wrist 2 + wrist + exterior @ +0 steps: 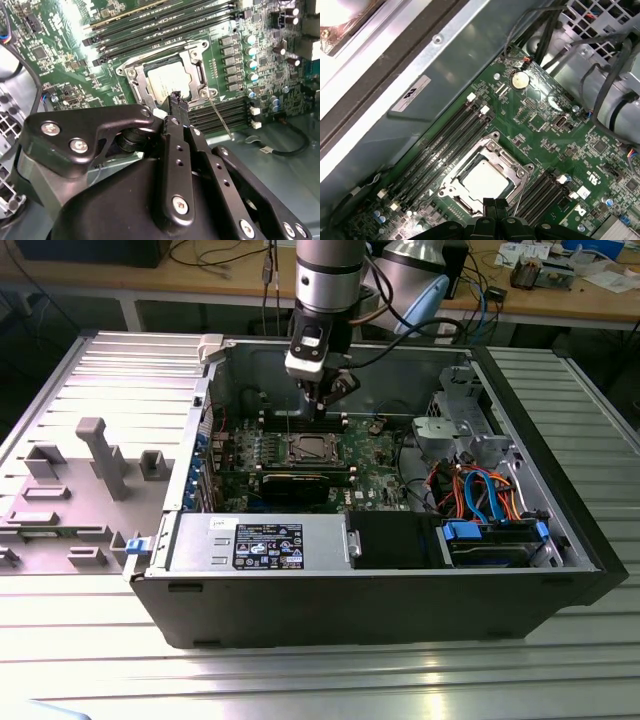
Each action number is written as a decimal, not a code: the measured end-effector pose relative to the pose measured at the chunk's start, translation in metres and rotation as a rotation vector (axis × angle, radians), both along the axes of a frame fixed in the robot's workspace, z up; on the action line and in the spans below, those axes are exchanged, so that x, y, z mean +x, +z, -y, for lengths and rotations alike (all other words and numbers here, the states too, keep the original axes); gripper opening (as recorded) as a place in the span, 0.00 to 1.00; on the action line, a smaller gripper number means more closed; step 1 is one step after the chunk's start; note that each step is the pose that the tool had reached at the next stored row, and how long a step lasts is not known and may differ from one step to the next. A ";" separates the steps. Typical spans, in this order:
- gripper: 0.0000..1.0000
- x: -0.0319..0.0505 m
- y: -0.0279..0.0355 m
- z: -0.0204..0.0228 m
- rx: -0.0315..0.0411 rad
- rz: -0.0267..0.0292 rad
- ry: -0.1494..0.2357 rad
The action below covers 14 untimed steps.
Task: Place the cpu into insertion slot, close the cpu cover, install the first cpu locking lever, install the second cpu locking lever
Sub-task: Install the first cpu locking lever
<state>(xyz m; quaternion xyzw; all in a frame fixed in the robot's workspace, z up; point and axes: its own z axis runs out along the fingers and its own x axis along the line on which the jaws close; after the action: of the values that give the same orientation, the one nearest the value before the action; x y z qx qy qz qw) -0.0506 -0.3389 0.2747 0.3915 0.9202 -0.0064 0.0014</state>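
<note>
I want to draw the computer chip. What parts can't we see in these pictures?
Second wrist view: the gripper covers part of the insertion slot.
First wrist view: the cpu hides the slot's pins.
Exterior view: the cpu cover is too small to show any latching.

Exterior view overlooks case (380, 610) — both wrist views closely share cpu (167, 82) (482, 180).

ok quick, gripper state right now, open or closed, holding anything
gripper: closed, holding nothing, hovering by the cpu.
</note>
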 end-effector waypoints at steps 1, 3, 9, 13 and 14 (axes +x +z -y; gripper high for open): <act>0.11 0.0000 0.0000 0.0000 0.0000 0.0001 0.010; 0.11 0.0000 0.0000 0.0000 0.0000 0.0003 0.035; 0.11 0.0000 -0.0001 0.0001 0.0000 0.0015 0.122; 0.11 0.0000 -0.0002 0.0002 -0.0001 0.0016 0.189; 0.11 0.0000 -0.0003 0.0002 -0.0001 0.0016 0.204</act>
<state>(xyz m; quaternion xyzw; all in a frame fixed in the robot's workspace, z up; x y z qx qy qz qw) -0.0506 -0.3390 0.2744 0.2957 0.9553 -0.0060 0.0028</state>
